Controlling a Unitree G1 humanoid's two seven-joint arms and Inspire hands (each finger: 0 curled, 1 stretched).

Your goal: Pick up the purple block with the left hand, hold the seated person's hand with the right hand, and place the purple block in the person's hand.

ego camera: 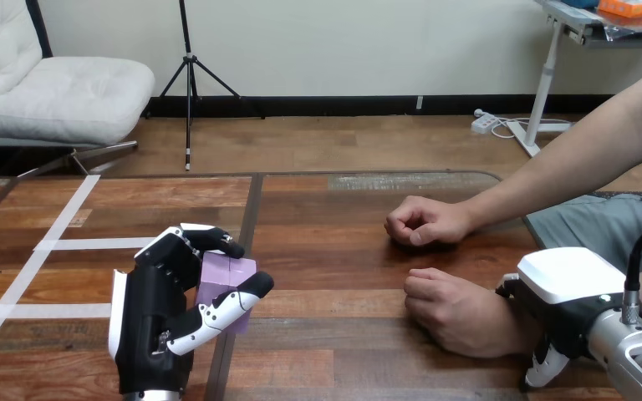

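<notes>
The block is in my left hand, at the left of the worktop. The thumb is curled across its near face and a finger hooks over its top, so it is pinched from 2 sides with the purple faces showing between them. I read that as a grip meant for carrying: the palm sits behind the block and the side toward the person is free, which should make it easy to release into a palm. I cannot tell whether the block is already clear of the wood or just resting on it.

Well to the right, the person's near hand lies on the worktop as a loose fist, knuckles toward me. My right hand sits over that wrist, its white back up. From this angle I cannot tell whether it has a real hold there or only rests on top. It is placed at the wrist, I judge, to steady the arm and leave the person's palm free as the target.

The person's far hand is also closed, resting further back and apart from everything else.

In my judgement the pick is done, and the handover cannot go ahead while that near fist is closed
</notes>
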